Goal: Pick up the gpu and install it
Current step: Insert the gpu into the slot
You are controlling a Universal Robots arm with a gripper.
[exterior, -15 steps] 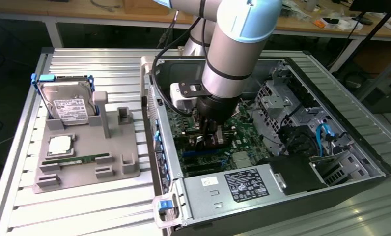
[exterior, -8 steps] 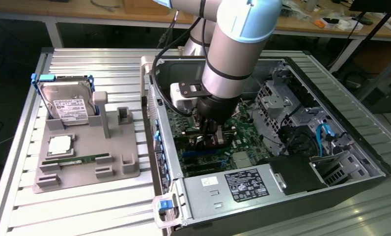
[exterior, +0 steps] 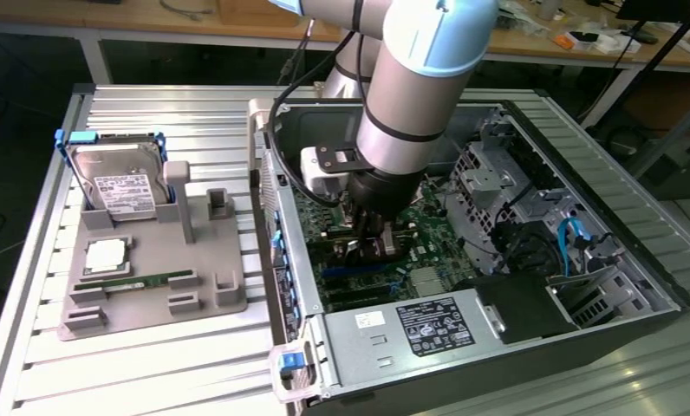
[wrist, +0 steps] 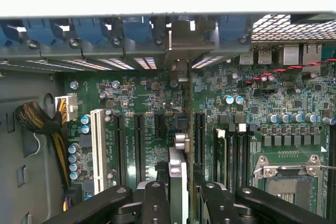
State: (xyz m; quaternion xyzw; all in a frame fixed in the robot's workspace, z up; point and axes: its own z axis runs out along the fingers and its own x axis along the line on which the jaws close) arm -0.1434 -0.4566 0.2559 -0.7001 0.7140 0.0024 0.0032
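Reaching down into the open computer case (exterior: 622, 286), the arm (exterior: 420, 78) has its gripper (exterior: 374, 238) low over the green motherboard (exterior: 432, 247), near the middle of the board. In the wrist view the gripper (wrist: 178, 192) stands narrow, its two black fingers (wrist: 156, 203) pressed against either face of the gpu (wrist: 178, 177), which is seen edge-on as a thin upright card between them. The card's silver bracket end points toward the rear wall of the case, where the blue slot latches (wrist: 137, 29) line up. The gpu stands vertically over the motherboard, in line with the row of long black expansion slots (wrist: 139, 145) and well past the one next to the white slot (wrist: 97, 142); whether its lower edge is seated in a slot cannot be told, since the fingers hide it.

On the exterior view's left, outside the case, a grey holder tray (exterior: 148, 295) lies on the slatted metal table (exterior: 126, 373). It carries a silver hard drive (exterior: 123, 186) standing in a blue bracket, a square processor chip (exterior: 105, 256) and a slim green RAM stick (exterior: 134, 282). The power supply (exterior: 426, 329) with its label sits at the near end of the case.
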